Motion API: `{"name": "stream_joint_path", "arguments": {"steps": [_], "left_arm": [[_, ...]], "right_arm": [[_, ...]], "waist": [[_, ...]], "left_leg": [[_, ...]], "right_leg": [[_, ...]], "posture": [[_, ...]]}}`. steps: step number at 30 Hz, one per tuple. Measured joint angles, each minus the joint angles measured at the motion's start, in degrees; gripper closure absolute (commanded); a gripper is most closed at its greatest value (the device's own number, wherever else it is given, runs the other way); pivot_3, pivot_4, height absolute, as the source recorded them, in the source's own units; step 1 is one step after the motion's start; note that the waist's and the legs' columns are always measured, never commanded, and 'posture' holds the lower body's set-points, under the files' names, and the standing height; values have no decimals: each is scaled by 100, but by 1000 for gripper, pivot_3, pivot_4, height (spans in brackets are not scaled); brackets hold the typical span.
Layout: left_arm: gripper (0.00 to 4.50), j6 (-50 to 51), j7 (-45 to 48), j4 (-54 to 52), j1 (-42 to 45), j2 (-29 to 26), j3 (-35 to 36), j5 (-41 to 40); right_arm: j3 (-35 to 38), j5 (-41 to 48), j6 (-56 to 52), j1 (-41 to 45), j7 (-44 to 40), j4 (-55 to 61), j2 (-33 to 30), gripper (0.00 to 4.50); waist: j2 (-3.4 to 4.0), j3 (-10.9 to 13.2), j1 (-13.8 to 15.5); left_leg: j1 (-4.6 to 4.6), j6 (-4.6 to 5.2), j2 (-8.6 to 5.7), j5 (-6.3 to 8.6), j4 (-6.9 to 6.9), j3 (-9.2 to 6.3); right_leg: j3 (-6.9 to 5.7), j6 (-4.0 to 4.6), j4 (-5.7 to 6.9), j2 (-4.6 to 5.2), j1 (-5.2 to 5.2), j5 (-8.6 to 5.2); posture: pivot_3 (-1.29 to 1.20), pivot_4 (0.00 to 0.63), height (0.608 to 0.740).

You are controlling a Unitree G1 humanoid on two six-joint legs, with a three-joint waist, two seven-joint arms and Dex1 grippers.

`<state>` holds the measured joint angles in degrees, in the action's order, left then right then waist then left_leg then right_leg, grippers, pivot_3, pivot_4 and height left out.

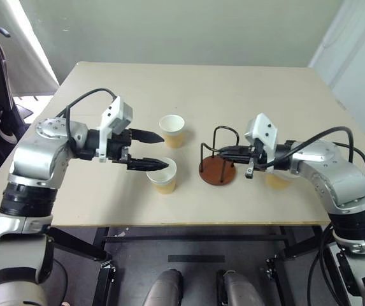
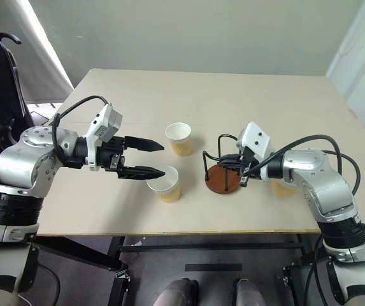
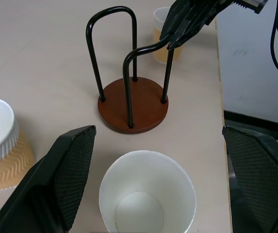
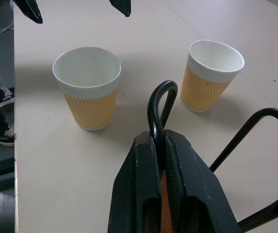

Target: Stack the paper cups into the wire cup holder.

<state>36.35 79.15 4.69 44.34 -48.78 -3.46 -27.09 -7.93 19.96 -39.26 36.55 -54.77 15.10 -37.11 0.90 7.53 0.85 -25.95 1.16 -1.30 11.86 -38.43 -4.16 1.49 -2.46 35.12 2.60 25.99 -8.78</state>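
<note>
Three paper cups (image 1: 172, 131) (image 1: 162, 175) (image 1: 278, 180) upright on tabletop (image 1: 188, 83) — one wire cup holder (image 1: 218, 164) between them. Right end effector (image 4: 159, 145) pinches a holder loop; left end effector (image 1: 149, 150) spread wide over nearest cup.

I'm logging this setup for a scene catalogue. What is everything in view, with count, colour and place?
paper cups: three, white rim, tan-yellow sides; near cup under the left end effector, far cup behind it, third cup behind the right arm
wire cup holder: one, brown base, black loops; table centre
table: one, beige
left end effector: open, above near cup
right end effector: shut on a holder loop
</note>
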Motion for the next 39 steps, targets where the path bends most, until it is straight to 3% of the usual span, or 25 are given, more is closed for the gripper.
{"name": "stream_joint_path", "arguments": {"steps": [15,19,27,39], "left_arm": [[0,-31,583,-108,11,-326,-212,124],[0,-31,583,-109,10,-326,-212,133],[0,-31,574,-110,10,-326,-212,132],[0,-261,552,-110,-32,-356,-224,268]], "right_arm": [[-117,-20,90,-72,-111,-30,-91,4476],[-229,-175,219,-67,-150,-149,-193,3430],[-237,-333,251,-68,-178,-179,-268,617],[297,-245,-41,-61,-17,130,-746,617]], "waist": [[0,0,-8],[-2,-1,-8],[-2,-1,-9],[-2,-1,-9]], "left_leg": [[1,8,1,2,0,0],[0,12,0,2,-1,0],[1,15,0,4,-1,0],[1,14,0,4,-1,0]], "right_leg": [[1,7,1,0,0,-4],[2,7,1,0,-1,-4],[1,7,2,0,-1,-4],[2,6,2,0,-1,-4]], "posture": [[0,150,740],[0,150,740],[0,150,740],[0,150,740]]}}
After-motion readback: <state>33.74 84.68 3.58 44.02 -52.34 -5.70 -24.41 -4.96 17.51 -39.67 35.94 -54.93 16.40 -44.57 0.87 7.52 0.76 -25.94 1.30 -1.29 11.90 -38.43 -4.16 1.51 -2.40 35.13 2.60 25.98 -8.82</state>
